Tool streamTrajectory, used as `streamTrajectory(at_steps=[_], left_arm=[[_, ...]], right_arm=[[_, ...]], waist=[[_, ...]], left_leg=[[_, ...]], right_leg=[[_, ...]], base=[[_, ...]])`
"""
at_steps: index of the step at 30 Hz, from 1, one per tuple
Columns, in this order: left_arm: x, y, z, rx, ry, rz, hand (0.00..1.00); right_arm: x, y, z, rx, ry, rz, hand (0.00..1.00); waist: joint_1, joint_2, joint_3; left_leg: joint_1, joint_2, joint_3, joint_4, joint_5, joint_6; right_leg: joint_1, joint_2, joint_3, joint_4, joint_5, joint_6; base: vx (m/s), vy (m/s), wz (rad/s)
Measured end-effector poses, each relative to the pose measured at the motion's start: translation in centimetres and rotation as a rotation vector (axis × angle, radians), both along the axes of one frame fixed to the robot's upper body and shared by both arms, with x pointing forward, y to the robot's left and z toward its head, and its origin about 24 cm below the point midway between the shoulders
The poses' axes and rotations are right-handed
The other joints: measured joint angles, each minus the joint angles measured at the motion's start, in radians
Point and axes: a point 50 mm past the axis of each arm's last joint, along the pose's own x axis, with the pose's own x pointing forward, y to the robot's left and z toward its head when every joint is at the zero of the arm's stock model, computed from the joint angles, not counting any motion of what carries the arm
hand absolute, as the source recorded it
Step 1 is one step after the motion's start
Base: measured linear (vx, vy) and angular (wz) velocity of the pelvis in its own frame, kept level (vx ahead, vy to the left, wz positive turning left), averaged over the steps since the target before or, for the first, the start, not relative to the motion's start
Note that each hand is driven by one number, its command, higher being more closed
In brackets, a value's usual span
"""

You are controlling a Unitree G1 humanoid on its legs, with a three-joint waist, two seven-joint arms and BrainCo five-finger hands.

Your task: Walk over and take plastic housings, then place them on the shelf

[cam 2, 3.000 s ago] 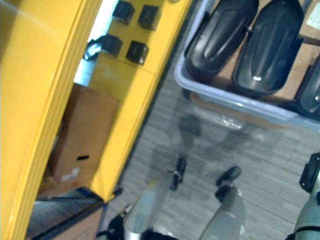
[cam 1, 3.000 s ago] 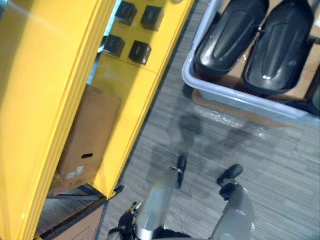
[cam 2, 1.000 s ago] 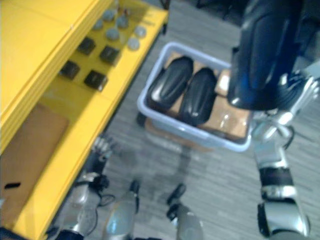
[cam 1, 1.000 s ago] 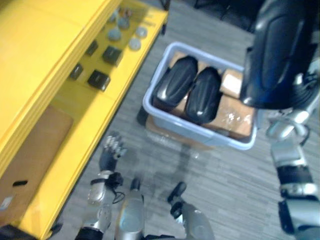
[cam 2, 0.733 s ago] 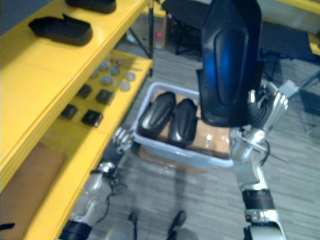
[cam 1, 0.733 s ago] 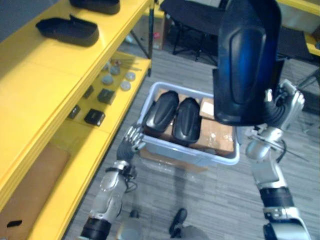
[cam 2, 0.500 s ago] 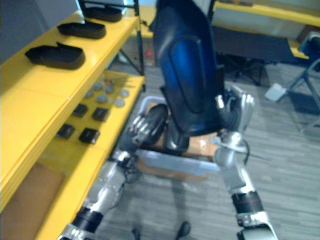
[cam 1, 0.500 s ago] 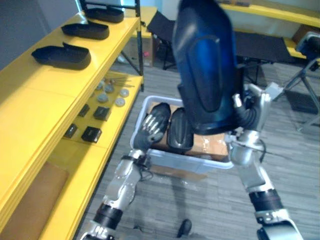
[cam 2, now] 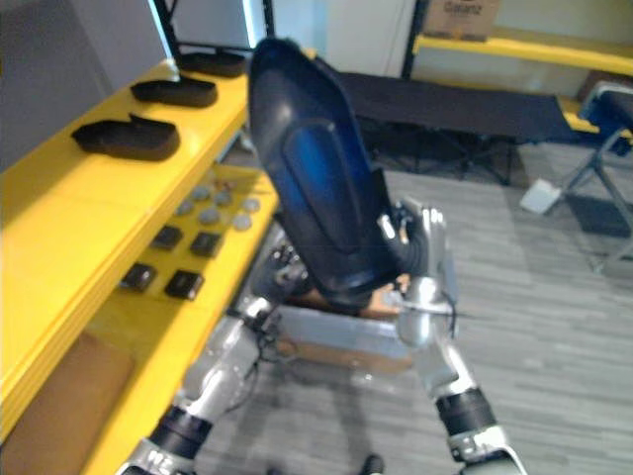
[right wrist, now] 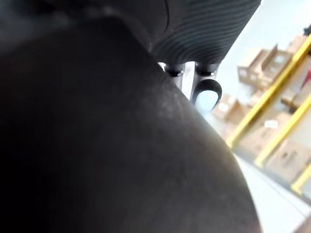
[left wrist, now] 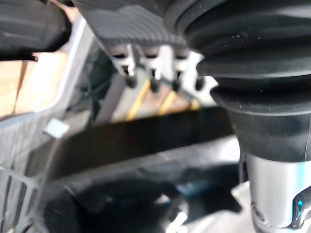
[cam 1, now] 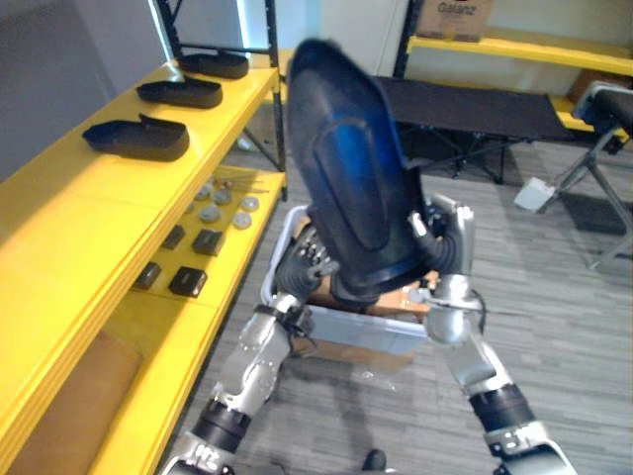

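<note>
Head stereo pair looks down and forward, both sharing shelf (cam 1: 59,228), housing (cam 1: 351,178), bin (cam 1: 346,327). Each wrist camera faces the housing from very close.

3 housings (cam 1: 135,139) line the shelf (cam 1: 69,208) farther along; nearer stretch free.

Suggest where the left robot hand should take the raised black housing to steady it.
Grip its lower left rim, coming from the robot's left, opposite the right robot hand clamped on the lower right edge. The housing stands near upright, so a low two-sided hold likely steadies it; the left robot hand is open beside that rim.
</note>
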Motion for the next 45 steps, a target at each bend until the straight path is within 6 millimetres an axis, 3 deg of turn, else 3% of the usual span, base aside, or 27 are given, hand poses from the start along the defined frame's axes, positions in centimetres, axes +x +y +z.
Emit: streamTrajectory(at_steps=[9,10,28,40,41,45], left_arm=[[-0.4,-0.5,0.2,0.039,-0.011,-0.015,0.0],[-0.5,-0.4,0.2,0.041,-0.012,-0.014,1.0],[-1.0,0.8,-1.9,0.155,0.096,0.119,1.0],[-1.7,1.1,-2.9,-0.107,0.25,0.088,1.0],[-1.7,1.1,-3.0,-0.155,0.267,0.074,1.0],[-1.7,1.2,-2.9,-0.241,0.292,0.062,1.0]], right_arm=[[-0.8,1.1,-1.3,0.005,0.03,0.051,1.0],[-0.8,1.1,-1.4,0.005,0.033,0.052,1.0],[-2.2,2.3,-3.7,0.09,0.125,0.133,1.0],[-2.9,3.2,-3.5,0.121,0.105,0.191,1.0],[-3.0,3.3,-3.4,0.124,0.095,0.202,0.0],[-3.2,3.5,-3.3,0.129,0.074,0.23,0.0]], waist=[[0.001,0.004,-0.007],[0.0,0.005,-0.008],[0.0,0.019,-0.041],[-0.004,0.031,-0.057],[-0.004,0.031,-0.057],[-0.004,0.031,-0.057]], left_leg=[[-0.002,0.001,0.0,0.0,0.0,0.0],[-0.002,0.0,0.0,-0.001,0.0,0.0],[-0.003,0.001,0.001,0.002,0.0,0.0],[-0.002,0.004,0.005,0.001,-0.002,-0.003],[-0.002,0.004,0.005,0.001,-0.002,-0.003],[-0.001,0.004,0.005,0.003,-0.002,-0.002]], right_leg=[[-0.004,0.001,-0.003,0.0,0.001,0.0],[-0.004,0.0,-0.003,0.0,0.001,0.0],[-0.004,0.001,-0.002,-0.001,0.006,0.0],[-0.008,0.004,0.0,0.0,0.007,-0.005],[-0.008,0.004,0.0,0.0,0.008,-0.005],[-0.007,0.004,0.001,0.0,0.009,-0.006]], base=[[-0.01,0.034,0.0],[0.03,0.046,0.0],[0.0,0.014,0.0],[0.0,0.0,0.0],[0.0,0.0,0.0],[0.0,0.0,0.0]])
